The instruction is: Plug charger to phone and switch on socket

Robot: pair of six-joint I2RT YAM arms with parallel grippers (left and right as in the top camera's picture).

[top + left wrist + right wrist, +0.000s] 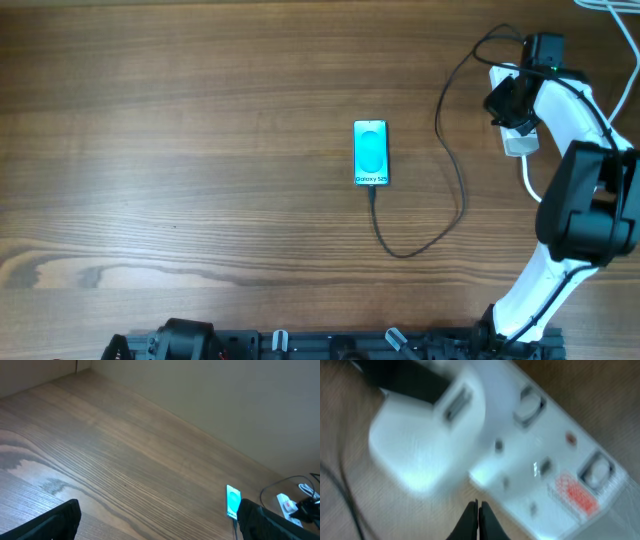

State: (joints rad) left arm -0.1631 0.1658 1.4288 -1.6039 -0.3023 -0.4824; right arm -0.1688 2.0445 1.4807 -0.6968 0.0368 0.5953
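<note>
The phone [370, 153] lies flat mid-table, cyan screen up; it also shows in the left wrist view [233, 501]. The charger's thin black cable [460, 190] runs from the phone's bottom edge, loops right and climbs to the socket [520, 146] at the far right. My right gripper [503, 101] hangs over the socket. In the blurred right wrist view its fingers [478, 512] are shut and empty, just above the table beside the socket [545, 460], which has red marks and a white adapter [425, 445] plugged in. My left gripper [160, 527] is open and empty, high over bare wood.
A white cord [527, 178] leaves the socket toward the right arm. Two rocker switches [530, 402] show on the strip. The left arm's base [180, 340] sits at the front edge. A wall [225, 395] borders the table's far side.
</note>
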